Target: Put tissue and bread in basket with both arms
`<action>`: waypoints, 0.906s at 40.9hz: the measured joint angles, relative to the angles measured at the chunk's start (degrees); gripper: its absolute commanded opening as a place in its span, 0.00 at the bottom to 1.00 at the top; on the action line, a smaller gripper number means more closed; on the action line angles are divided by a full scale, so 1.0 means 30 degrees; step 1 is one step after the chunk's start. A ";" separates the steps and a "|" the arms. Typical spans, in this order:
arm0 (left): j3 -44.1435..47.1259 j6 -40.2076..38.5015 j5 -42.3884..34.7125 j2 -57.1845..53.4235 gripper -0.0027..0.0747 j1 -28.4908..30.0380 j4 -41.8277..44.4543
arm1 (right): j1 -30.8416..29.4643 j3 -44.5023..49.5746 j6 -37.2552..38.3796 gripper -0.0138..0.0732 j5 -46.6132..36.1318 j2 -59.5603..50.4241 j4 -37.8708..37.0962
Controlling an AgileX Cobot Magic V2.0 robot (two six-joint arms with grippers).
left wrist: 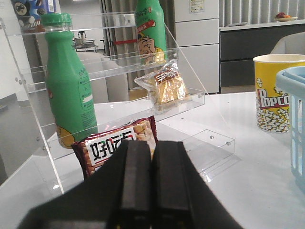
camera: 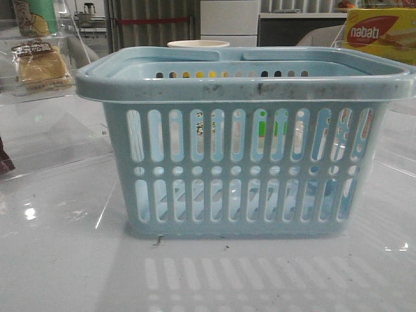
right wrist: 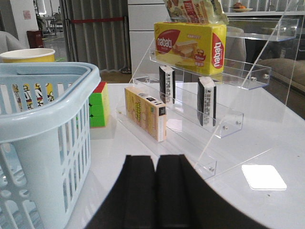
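Both pieces of the task are not yet begun, and nothing shows inside the large light-blue slotted plastic basket [camera: 247,88] in the middle of the white worktop [camera: 65,273].

The square golden-brown bread in its clear wrapper [left wrist: 167,88] lies on a clear acrylic stepped shelf [left wrist: 190,101] to the left of the basket. The tissue is probably one of the small dark packs [right wrist: 167,83] standing on a second clear stepped shelf [right wrist: 228,125] to the right of the basket. I cannot confirm that from these views.

The left hand [left wrist: 152,148] has its two black fingers pressed together and holds nothing. The right hand [right wrist: 156,160] is the same.

To do the reach well, each hand should spread its fingers wide before closing in. The left should come at the bread over the shelf's front lip and pinch the wrapper across the slab. The right should take a pack by its narrow sides without toppling its neighbour.

Left of the basket:
- two green plastic bottles [left wrist: 69,90]
- one red printed snack bag [left wrist: 116,143]
- one bread

Behind the basket:
- one yellow popcorn cup [left wrist: 274,93]
- one colourful cube

Right of the basket:
- one pale yellow carton [right wrist: 144,112]
- two dark packs
- one yellow-red "nabati" box [right wrist: 189,45]
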 measured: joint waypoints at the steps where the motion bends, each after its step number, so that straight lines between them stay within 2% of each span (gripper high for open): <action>1: 0.0000 0.0000 0.0000 0.0000 0.15 0.0000 0.0000 | 0.0000 0.0000 0.0000 0.24 0.0000 0.0000 0.0000; 9: -0.0040 0.0000 -0.1331 0.0000 0.15 0.0000 -0.0162 | 0.0000 0.0000 0.0000 0.24 -0.0508 0.0000 0.0000; 14: -0.0951 0.0000 -0.1153 0.0000 0.15 0.0000 -0.0304 | 0.0000 -0.0803 0.0000 0.24 -0.0191 0.0000 0.0000; 25: -0.7009 0.0000 0.1211 0.0646 0.15 0.0000 -0.0304 | 0.0000 -0.6595 0.0000 0.24 0.2437 0.0236 -0.0204; 37: -1.3476 0.0000 0.5541 0.4832 0.15 0.0000 -0.1363 | 0.0000 -1.1700 0.0000 0.24 0.6031 0.3788 -0.0320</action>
